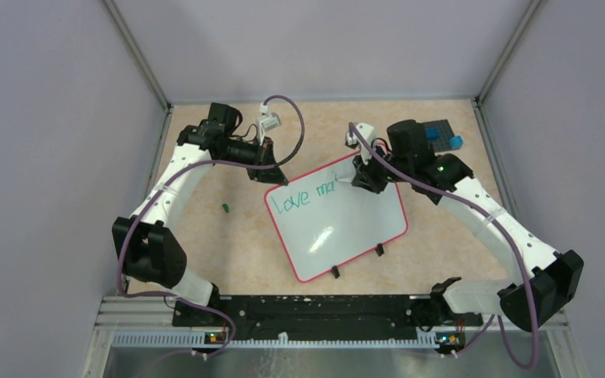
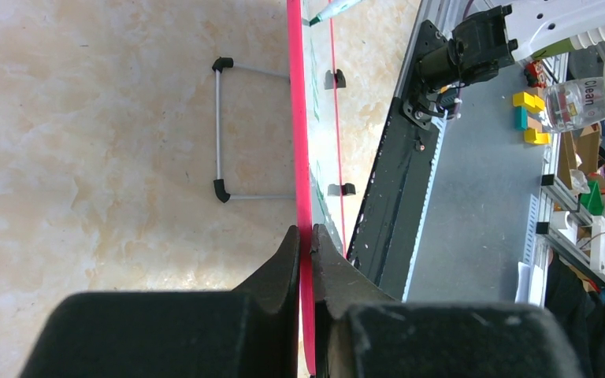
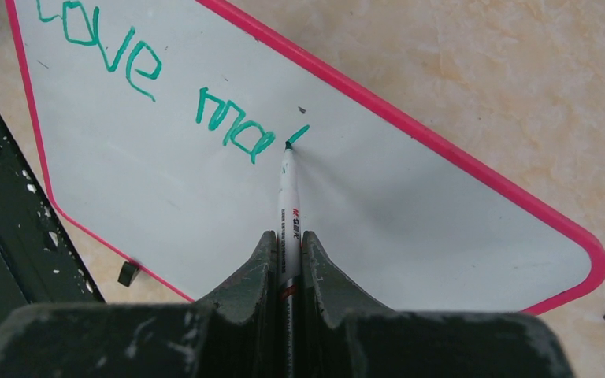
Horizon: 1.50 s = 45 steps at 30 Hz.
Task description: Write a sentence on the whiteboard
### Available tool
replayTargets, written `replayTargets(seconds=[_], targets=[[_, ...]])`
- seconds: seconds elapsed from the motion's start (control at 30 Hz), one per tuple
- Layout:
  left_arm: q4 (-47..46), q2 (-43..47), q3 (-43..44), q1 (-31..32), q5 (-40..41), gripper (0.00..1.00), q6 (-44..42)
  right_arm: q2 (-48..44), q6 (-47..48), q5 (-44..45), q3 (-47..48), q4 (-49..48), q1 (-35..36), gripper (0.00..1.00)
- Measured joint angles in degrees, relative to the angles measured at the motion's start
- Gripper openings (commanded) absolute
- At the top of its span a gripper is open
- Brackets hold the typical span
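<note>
Whiteboard (image 1: 339, 228) | L claw (image 2: 306, 233) pinching its red rim | R claw (image 3: 287, 240) pinching marker (image 3: 287, 185), tip on board just ahead | green script (image 3: 232, 130) "Love ma" + part stroke done; rest of sentence pending.

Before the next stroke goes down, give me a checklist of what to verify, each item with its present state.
1. The left gripper is shut on the whiteboard at its red-pink frame: ok.
2. The right gripper is shut on the marker: ok.
3. The marker's tip meets the board at the end of the last green stroke: ok, as far as the right wrist view shows.
4. The writing reads "love ma" plus one begun stroke: ok.
5. Bare white remains right of and below the words: ok.
6. Ink left: cannot tell.
</note>
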<state>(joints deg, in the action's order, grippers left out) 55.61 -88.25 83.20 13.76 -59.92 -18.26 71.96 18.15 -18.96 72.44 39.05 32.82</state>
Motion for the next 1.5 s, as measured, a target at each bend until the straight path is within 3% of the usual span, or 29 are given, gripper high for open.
replayTargets(seconds=[0.47,1.5], targets=[[0.0,0.0,0.0,0.0,-0.1,0.00,0.0,-1.8,-0.3,-1.9,-3.8,0.5,0.0,0.00],[0.1,0.0,0.0,0.0,-0.2,0.00,0.0,-1.5,-0.8,0.1,-1.8,-0.9,-0.2,0.00]])
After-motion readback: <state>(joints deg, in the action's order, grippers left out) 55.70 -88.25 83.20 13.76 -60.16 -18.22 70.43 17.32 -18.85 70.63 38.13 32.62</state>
